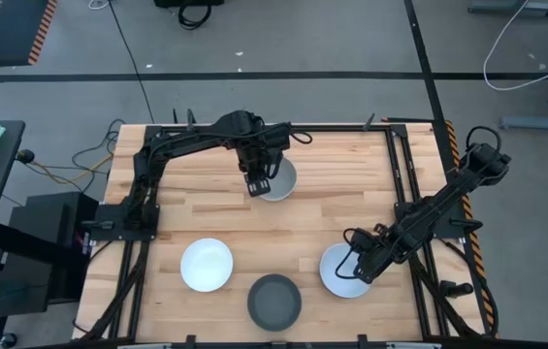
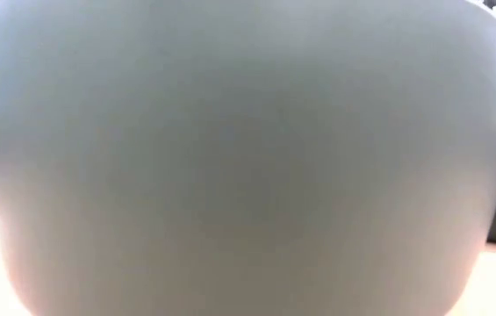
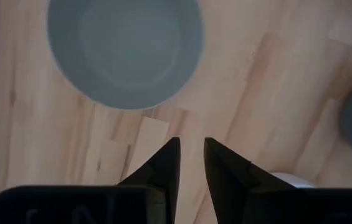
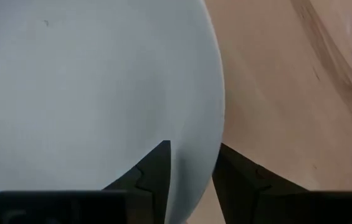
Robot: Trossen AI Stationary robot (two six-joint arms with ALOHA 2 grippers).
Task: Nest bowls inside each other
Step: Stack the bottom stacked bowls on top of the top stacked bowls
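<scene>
Your right gripper [image 4: 191, 163] straddles the rim of the white bowl [image 1: 343, 271] at 5 o'clock, fingers narrowly parted; it seems not yet clamped, so a lift may slip. Your left gripper [image 1: 258, 182], nearly closed and empty, hangs beside the grey bowl [image 1: 279, 180] at 12. Mid-table is open.

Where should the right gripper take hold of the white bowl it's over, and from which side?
Probably by the rim, from above: the white bowl sits upright and open, and the right gripper straddles its thin edge, one finger inside, one outside.
</scene>
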